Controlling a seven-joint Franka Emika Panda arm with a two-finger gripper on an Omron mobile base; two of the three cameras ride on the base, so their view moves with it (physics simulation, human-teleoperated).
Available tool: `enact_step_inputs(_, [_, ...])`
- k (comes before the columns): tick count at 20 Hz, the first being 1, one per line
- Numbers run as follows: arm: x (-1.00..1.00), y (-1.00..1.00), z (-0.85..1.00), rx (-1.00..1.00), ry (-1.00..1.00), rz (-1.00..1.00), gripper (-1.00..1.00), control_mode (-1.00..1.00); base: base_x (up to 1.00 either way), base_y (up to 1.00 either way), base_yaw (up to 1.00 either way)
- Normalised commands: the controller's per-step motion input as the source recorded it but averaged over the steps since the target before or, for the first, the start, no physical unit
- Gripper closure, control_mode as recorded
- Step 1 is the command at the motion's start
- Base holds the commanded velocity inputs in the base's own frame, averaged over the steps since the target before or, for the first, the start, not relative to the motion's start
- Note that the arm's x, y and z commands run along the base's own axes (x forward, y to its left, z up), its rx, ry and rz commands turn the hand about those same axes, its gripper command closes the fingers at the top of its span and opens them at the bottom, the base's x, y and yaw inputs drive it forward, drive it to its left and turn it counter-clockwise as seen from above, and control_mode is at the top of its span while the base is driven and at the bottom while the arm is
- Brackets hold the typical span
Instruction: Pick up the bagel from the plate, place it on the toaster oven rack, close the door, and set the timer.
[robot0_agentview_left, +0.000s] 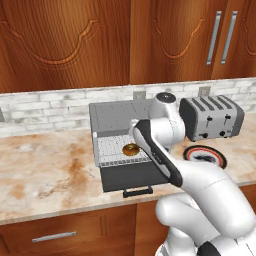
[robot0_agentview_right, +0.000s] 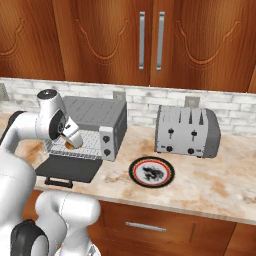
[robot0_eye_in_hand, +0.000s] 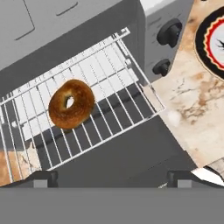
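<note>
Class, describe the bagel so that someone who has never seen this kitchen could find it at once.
Find the grey toaster oven on the marble counter, left of the silver slot toaster. Its door hangs open, and the wire rack is slid out over it. The bagel lies flat on that rack: a golden-brown ring, the only food in sight.

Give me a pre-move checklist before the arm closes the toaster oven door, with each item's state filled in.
1. bagel lying on the toaster oven rack: ok.
2. gripper open and free of the bagel: ok.
3. plate bare on the counter, apart from the oven: ok.
4. door down and flat, handle reachable at its front edge: ok.
5. Rack pushed in far enough for the door to shut: cannot tell; it seems to stick out over the door.
</note>
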Motion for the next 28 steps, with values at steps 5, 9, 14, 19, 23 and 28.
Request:
enact_step_inputs(5, [-0.56, -0.01, -0.10, 0.00, -0.01, 0.20, -1.00, -1.00, 0.00, 0.00, 0.00])
enact_step_inputs(9, [-0.20, 0.04, -0.19, 0.00, 0.00, 0.25, -1.00, -1.00, 0.00, 0.00, 0.00])
enact_step_inputs(14, [-0.01, 0.44, -0.07, -0.17, 0.08, 0.21, -1.00, -1.00, 0.00, 0.00, 0.00])
enact_step_inputs(19, [0.00, 0.28, -0.07, -0.13, 0.21, 0.21, -1.00, -1.00, 0.00, 0.00, 0.00])
enact_step_inputs(23, [0.04, 0.02, -0.21, -0.06, 0.11, 0.04, -1.00, -1.00, 0.00, 0.00, 0.00])
enact_step_inputs(28, [0.05, 0.00, -0.26, 0.01, 0.01, 0.00, -1.00, -1.00, 0.00, 0.00, 0.00])
